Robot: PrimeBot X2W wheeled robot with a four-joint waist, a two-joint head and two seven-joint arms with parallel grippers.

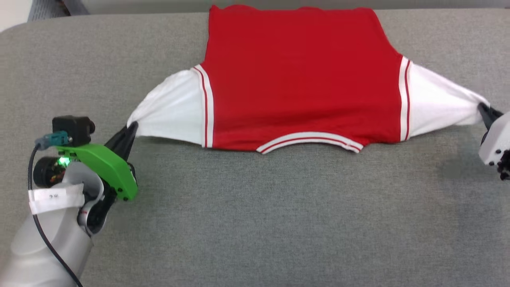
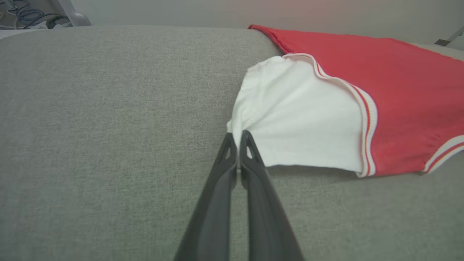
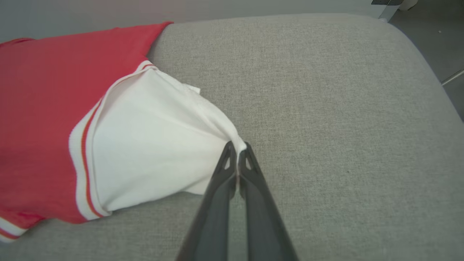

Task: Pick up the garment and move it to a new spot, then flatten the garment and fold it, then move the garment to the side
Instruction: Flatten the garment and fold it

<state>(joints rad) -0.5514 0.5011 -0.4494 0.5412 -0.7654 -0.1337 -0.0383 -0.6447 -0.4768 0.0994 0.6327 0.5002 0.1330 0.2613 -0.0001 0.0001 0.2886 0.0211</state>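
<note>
**Grey Padded Surface, Red Garment Stretched Across Its Far Half**

Grey woven-fabric surface (image 1: 255, 223), rounded at the corners, bare across its near half. Pale wall beyond its far edge.

Item 1: garment (image 1: 303, 79). Lying flat on the far half of the surface, plain red side up, hem at the far edge, striped collar trim (image 1: 310, 139) toward mid-surface. No print visible. White left sleeve (image 1: 171, 107) and white right sleeve (image 1: 438, 99) each drawn out sideways to a point.

Item 2: left gripper (image 1: 131, 126). Over the left part of the surface, fingers closed together on the left sleeve tip. Green bracket (image 1: 103, 167) and white label (image 1: 53, 197) on the wrist.

Item 3: right gripper (image 1: 483, 108). At the right edge of the surface, fingers pinched on the right sleeve tip.

View notes. Left wrist view: tangle of cables (image 2: 29, 16) past the far left corner of the surface. Right wrist view: dark floor (image 3: 435, 36) past the far right corner; small fold of sleeve fabric bunched behind the pinched tip. Head view: both sleeves and the full width of the garment at once.
</note>
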